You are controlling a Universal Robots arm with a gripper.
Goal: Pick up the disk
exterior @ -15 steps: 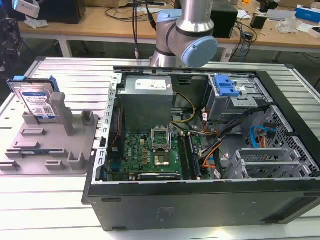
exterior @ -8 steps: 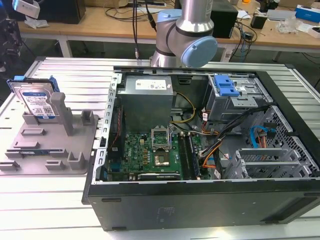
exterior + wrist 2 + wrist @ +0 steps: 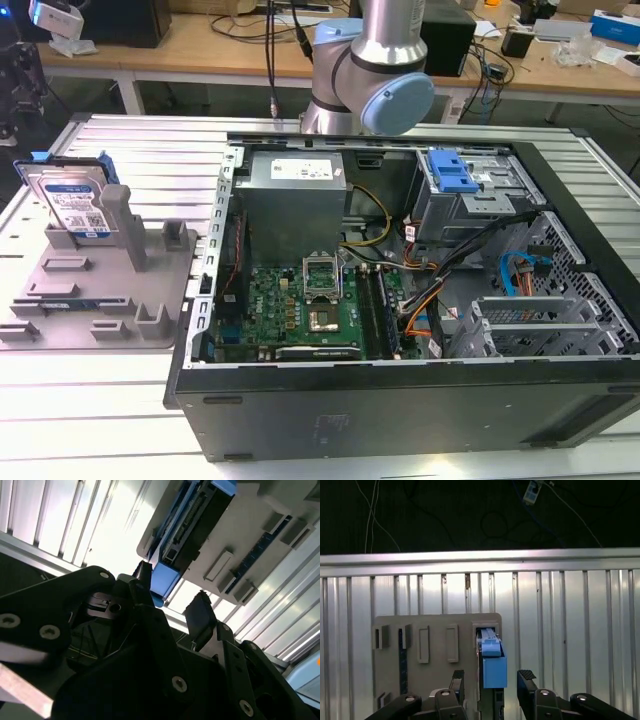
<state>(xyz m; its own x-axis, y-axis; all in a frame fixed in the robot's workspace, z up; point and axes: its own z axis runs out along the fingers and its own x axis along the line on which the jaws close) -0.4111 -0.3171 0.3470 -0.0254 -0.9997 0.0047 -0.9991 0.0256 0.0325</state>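
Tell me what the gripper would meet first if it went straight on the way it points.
Probably the disk, its blue edge lined up within the open gripper, standing in the grey fixture; depth is unclear.

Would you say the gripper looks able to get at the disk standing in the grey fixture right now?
Probably yes. In the first wrist view the gripper is open, one finger on either side of the blue end of the disk, with nothing between. The grey fixture holds the disk from beside, not over it.
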